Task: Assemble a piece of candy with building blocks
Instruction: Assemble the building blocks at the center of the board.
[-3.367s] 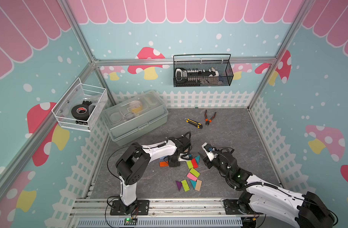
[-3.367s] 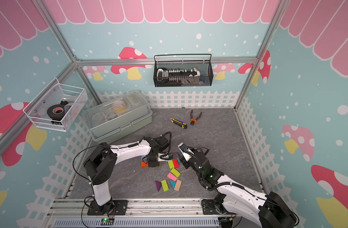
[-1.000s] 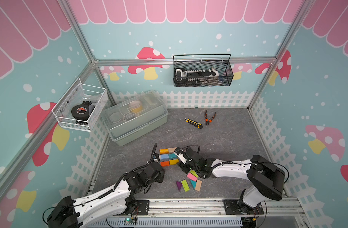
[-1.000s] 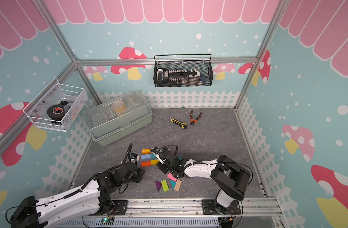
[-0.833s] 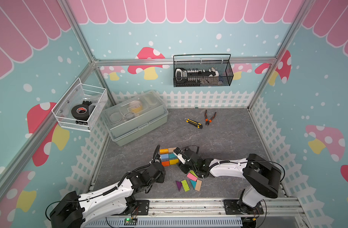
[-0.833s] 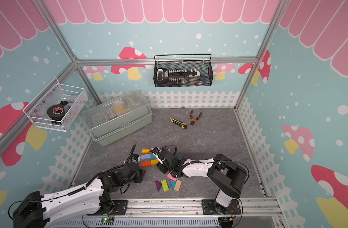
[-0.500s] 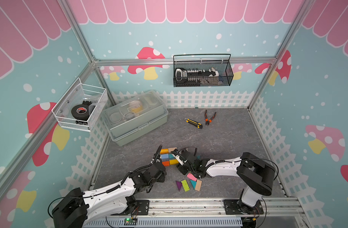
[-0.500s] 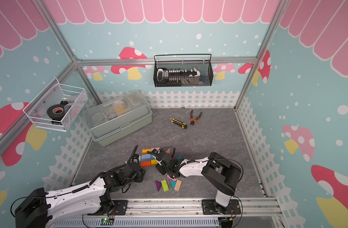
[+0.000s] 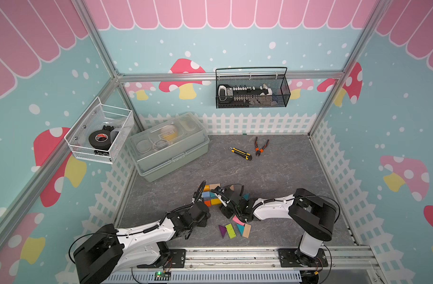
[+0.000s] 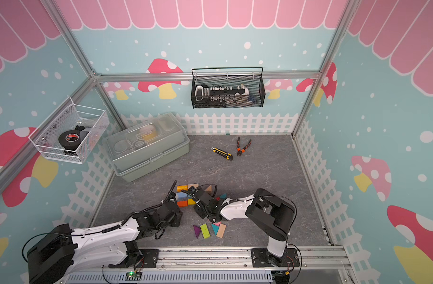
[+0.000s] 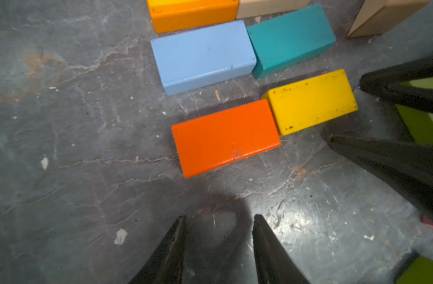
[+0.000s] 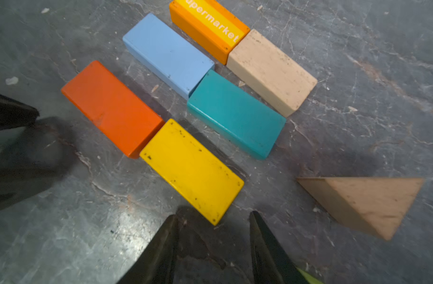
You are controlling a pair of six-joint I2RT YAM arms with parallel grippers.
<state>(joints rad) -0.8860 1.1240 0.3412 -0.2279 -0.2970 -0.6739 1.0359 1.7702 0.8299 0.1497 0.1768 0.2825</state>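
Observation:
Six rectangular building blocks lie in three pairs: orange-yellow (image 12: 208,27) with tan (image 12: 272,71), light blue (image 11: 203,54) with teal (image 11: 291,39), and orange (image 9: 207,203) with yellow (image 9: 216,201). A tan wedge (image 12: 367,204) lies beside them. My left gripper (image 11: 220,216) is open and empty, a short way before the orange block (image 11: 225,137). My right gripper (image 12: 214,216) is open, with a corner of the yellow block (image 12: 190,169) at its fingertips. A green block (image 11: 421,123) shows behind the right gripper's fingers (image 11: 407,157). In both top views the wrists hide the fingertips.
Purple, green (image 9: 230,230), teal and tan blocks lie in a row near the front rail, with a pink one (image 9: 238,219) beside the right arm. A green toolbox (image 9: 168,147) sits at back left. A utility knife (image 9: 240,153) and pliers (image 9: 260,146) lie at the back.
Over the last second my left gripper has moved a little to the right, toward the orange block. The right arm's elbow has swung left while its gripper stayed by the yellow block. The blocks have not moved.

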